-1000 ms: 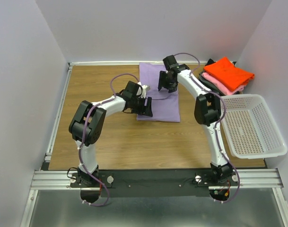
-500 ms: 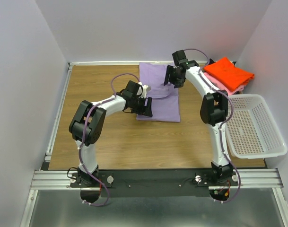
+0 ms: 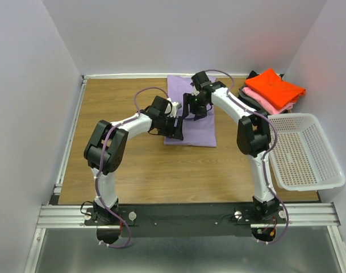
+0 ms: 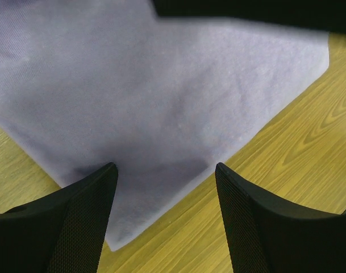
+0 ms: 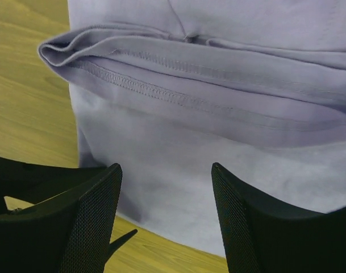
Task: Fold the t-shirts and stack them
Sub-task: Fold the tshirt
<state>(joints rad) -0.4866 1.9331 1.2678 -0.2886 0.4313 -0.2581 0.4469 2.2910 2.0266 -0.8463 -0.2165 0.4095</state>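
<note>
Left jaws and right jaws gape wide, empty, over the lavender t-shirt [image 3: 201, 131] at the far tabletop [image 3: 133, 165] edge

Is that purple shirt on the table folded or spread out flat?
Folded, at least partly: the purple shirt lies as a narrow rectangle, and the right wrist view shows doubled-over layers.

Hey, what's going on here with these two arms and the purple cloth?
Two robot arms are folding t-shirts. The left gripper and right gripper are both open, poised low over a lavender t-shirt lying on the wooden table, folded into a rectangle; neither holds it. A stack of folded shirts, orange shirt on top, sits in the far right corner by a white basket.
</note>
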